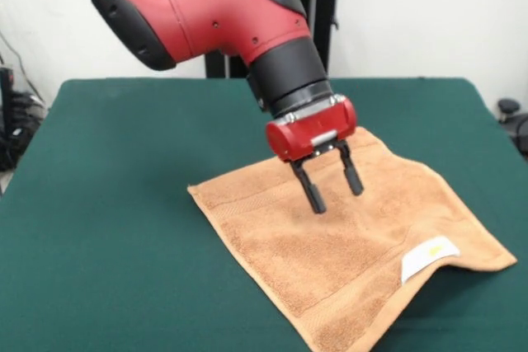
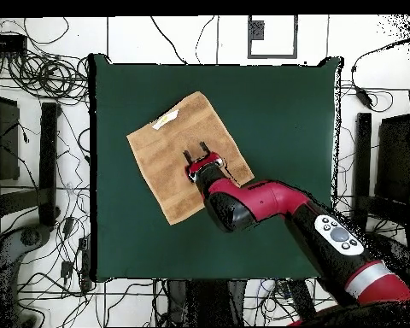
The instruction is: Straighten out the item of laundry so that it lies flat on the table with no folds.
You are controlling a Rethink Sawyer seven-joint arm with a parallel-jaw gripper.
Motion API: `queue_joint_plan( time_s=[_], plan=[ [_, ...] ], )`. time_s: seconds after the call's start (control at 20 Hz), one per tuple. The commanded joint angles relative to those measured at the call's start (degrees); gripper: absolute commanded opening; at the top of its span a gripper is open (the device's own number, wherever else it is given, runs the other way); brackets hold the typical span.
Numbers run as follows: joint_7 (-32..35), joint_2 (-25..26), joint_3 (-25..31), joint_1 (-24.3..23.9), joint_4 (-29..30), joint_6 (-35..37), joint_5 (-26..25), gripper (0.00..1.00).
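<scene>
The tan terry towel point(image 1: 355, 245) lies spread on the dark green table point(image 1: 107, 204), right of centre in the front view, with border bands along its edges. Its white tag with a yellow mark point(image 1: 429, 257) lies at the near right edge, where the corner is slightly raised. In the overhead view the towel point(image 2: 170, 158) sits left of centre, tag point(image 2: 166, 120) at its far edge. My gripper point(image 1: 336, 185) hangs open just above the towel's middle, both black fingers apart and empty; it also shows in the overhead view point(image 2: 196, 155).
The red arm point(image 2: 268, 205) reaches in across the table from the robot's side. Cables and stands point(image 2: 46, 162) lie on the floor around the table. The table's edge point(image 2: 93, 171) is near the towel's side.
</scene>
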Motion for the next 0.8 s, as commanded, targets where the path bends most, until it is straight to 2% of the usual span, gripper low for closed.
queue_joint_plan(
  time_s=[0.05,0.45,0.8],
  plan=[
    [0.43,-1.69,-8.97,5.77,-5.52,21.68,3.86,1.0],
    [0.61,-1.57,-10.05,6.69,-6.41,29.02,3.56,1.0],
    [2.01,-0.83,-11.87,8.62,-8.37,29.1,1.93,1.0]
  ],
)
